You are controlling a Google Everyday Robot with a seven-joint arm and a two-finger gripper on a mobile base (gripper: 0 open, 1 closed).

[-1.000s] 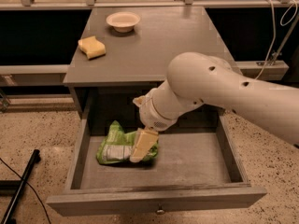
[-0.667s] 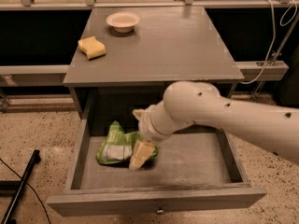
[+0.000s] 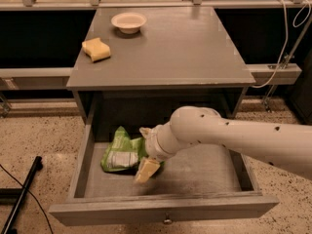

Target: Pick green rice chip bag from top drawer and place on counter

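Green rice chip bag [image 3: 121, 152] is seen lying crumpled on the floor of the top drawer [image 3: 161, 211], in its left half, with the pale label panel turned upward. The drawer is pulled fully out from under the counter [image 3: 185, 48], and a small round knob [image 3: 167, 221] is visible at the centre of its front panel. The gripper [image 3: 145, 165] is lowered into the drawer and is placed at the right edge of the bag, touching or overlapping it. The bag is not clamped yet; the gripper is still wide open. The white arm [image 3: 234, 138] is stretched in from the right, across the right half of the drawer. On the counter, a yellow sponge [image 3: 96, 49] is placed near the left edge, and a shallow cream bowl [image 3: 128, 22] is set behind it, toward the back. The two are kept apart.
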